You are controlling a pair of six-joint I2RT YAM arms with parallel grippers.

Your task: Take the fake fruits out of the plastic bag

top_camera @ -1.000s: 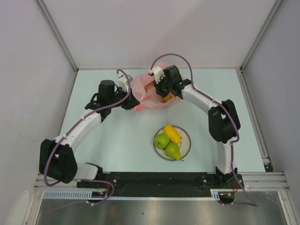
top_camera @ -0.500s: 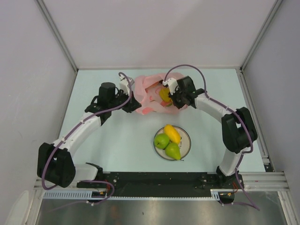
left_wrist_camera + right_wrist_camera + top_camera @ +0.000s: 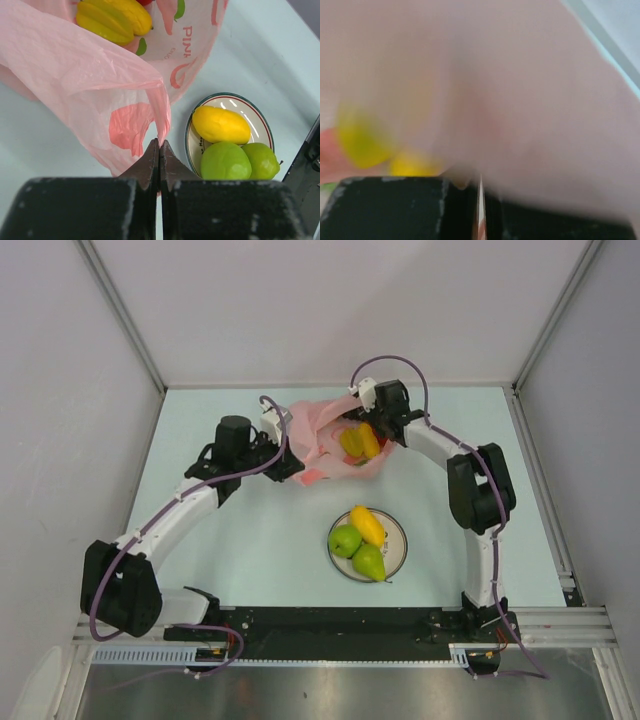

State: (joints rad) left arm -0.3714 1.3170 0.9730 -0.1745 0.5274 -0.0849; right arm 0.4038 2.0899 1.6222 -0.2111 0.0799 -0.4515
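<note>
The pink plastic bag (image 3: 322, 430) lies at the back middle of the table, its mouth stretched between both grippers. My left gripper (image 3: 296, 466) is shut on the bag's near-left edge; in the left wrist view the film (image 3: 100, 75) runs into the shut gripper (image 3: 159, 146). My right gripper (image 3: 378, 428) is shut on the bag's right edge, with a thin strip of film between the closed jaws (image 3: 479, 197). Yellow fake fruits (image 3: 358, 440) (image 3: 112, 17) lie inside the bag. The right wrist view is blurred pink with yellow patches (image 3: 362, 140).
A round white plate (image 3: 396, 540) sits in front of the bag, holding a green apple (image 3: 345, 540), a yellow mango (image 3: 367, 524) and a green pear (image 3: 369, 562). The left wrist view shows the same plate (image 3: 260, 122). Walls enclose the table on three sides.
My right gripper has swung from above the bag's middle out to its right side, pulling the film with it. The yellow fruits inside show more openly. The left gripper barely moved.
</note>
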